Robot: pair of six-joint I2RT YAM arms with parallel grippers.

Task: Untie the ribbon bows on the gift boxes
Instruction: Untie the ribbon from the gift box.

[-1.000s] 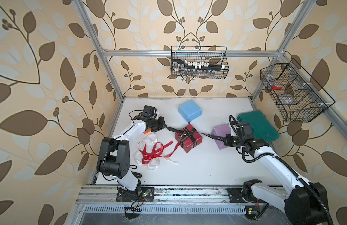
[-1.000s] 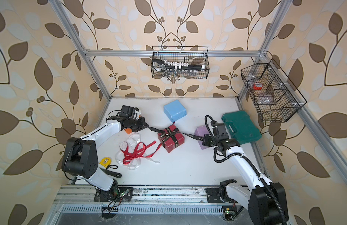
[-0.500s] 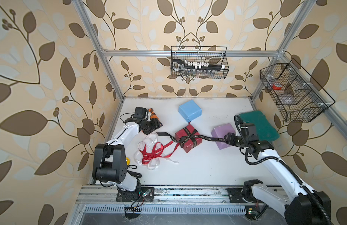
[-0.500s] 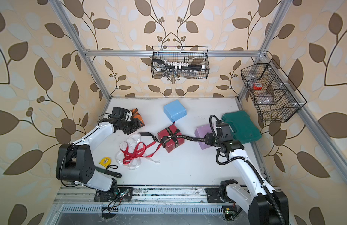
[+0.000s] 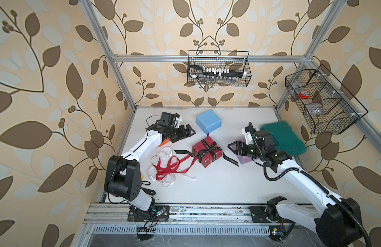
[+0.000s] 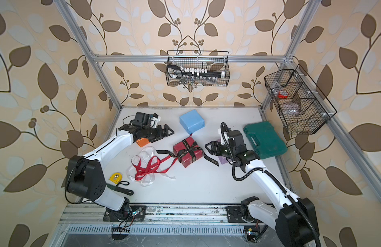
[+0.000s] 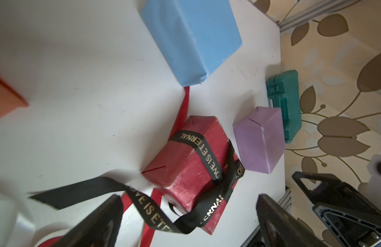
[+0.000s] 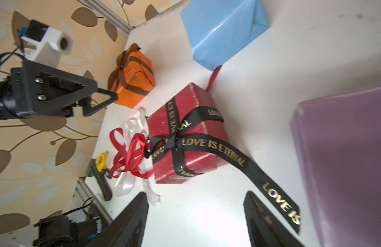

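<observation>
The dark red gift box [image 5: 207, 151] [image 6: 188, 152] stands mid-table, with the black lettered ribbon [image 8: 206, 143] crossed and knotted on top. Its two tails [image 5: 183, 152] [image 5: 230, 160] lie slack on the table. My left gripper [image 5: 190, 132] [image 7: 188, 201] hangs open to the box's left, holding nothing. My right gripper [image 5: 232, 146] [image 8: 196, 196] hangs open over the lilac box [image 5: 246, 159], also holding nothing. The orange box [image 8: 133, 83] keeps a tied brown bow [image 8: 123, 62] and sits under my left arm. The light blue box [image 5: 208, 123] is bare.
Loose red ribbon [image 5: 168, 169] and white ribbon [image 5: 165, 153] lie tangled left of the red box. A dark-green case [image 5: 285, 136] sits at the right edge. A yellow tape measure [image 6: 115, 177] and a black-handled tool [image 6: 121, 189] lie near the left base. Wire baskets [image 5: 218, 71] [image 5: 322, 102] hang on the walls.
Both grippers were shut on the black ribbon's ends, pulling it taut. They have opened and let go, and the tails now lie slack beside the dark red box.
</observation>
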